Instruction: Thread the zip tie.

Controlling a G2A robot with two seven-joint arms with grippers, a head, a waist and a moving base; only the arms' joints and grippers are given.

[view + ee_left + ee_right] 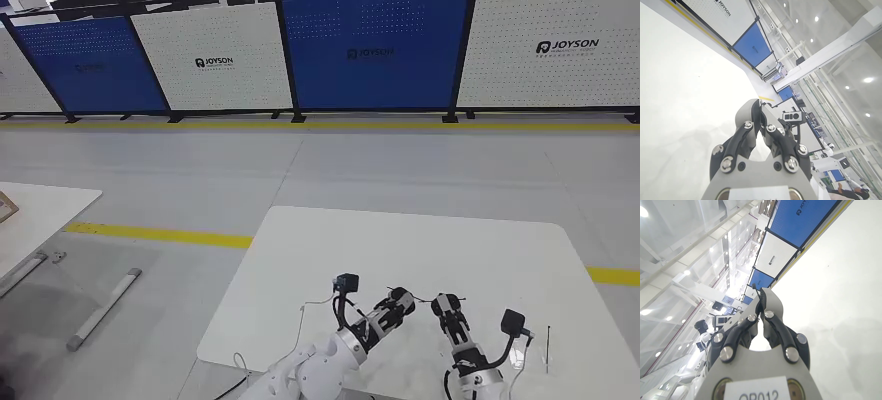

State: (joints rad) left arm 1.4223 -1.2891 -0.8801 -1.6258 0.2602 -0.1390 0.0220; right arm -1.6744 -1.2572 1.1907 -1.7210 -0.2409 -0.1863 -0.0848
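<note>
Pinched between the closed fingers of the right claw (761,292) is a black zip tie (755,287), its end seen poking out past the fingertips. The left claw (759,103) is held with its fingers pressed together; whether anything is gripped there cannot be told. Both claws are seen close together, tip toward tip, over the near part of the white bench (420,240). A thin dark strip (547,345) is laid on the bench beside the right arm.

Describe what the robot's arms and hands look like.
The left arm and right arm are white with black joints and thin cables. The left hand and right hand have grey fingers, black linkages, silver screws, and a white label at the base.
</note>
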